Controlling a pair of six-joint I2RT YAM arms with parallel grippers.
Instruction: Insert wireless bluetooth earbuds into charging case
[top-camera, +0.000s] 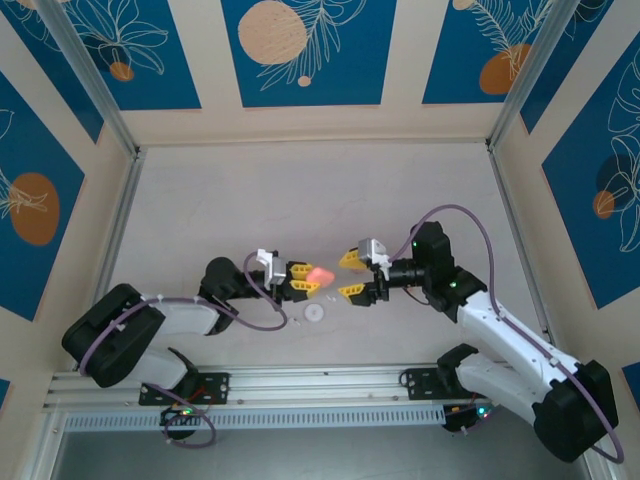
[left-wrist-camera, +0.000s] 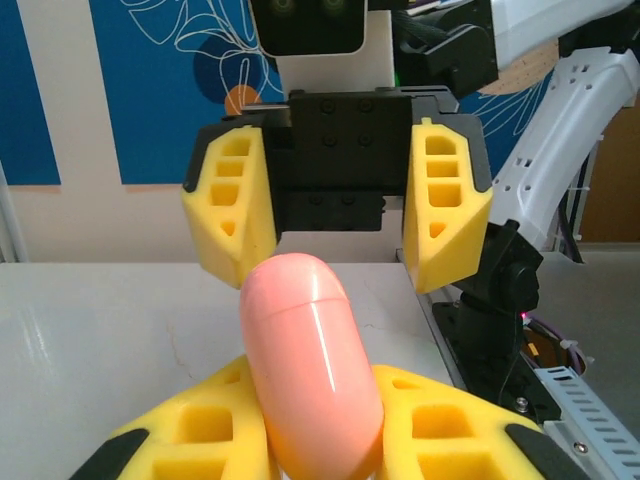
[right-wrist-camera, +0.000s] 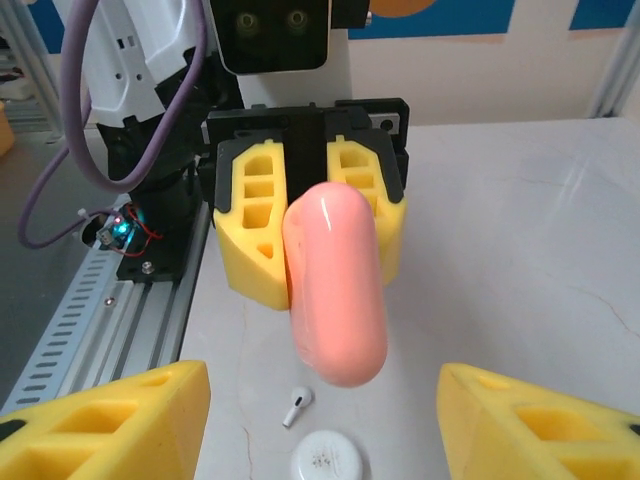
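Pink plastic sits clamped in the left gripper (top-camera: 303, 280). It is a smooth, capsule-shaped pink case (right-wrist-camera: 335, 290), pinched at one end and held clear of the table (top-camera: 420, 190), with its rounded free end pointing at the other arm. The right gripper (top-camera: 351, 276) faces that free end with its jaws apart, one to each side of the pink case. Neither jaw touches it; the right wrist view shows a gap on both sides. Below the pink case, on the table, lie two white earbuds (right-wrist-camera: 296, 405), and just beside them a round white case (right-wrist-camera: 328, 462). All are untouched.

The step in hand looks like passing the pink case between two grippers: one holds the body while the other lines up to take the free half. Next, I judge, the right jaws must close squarely on that rounded end. It is glossy and likely to slip. They would then take it over while the left grip lets go. The earbuds on the table have yet to go in, so the task seems at an early stage.
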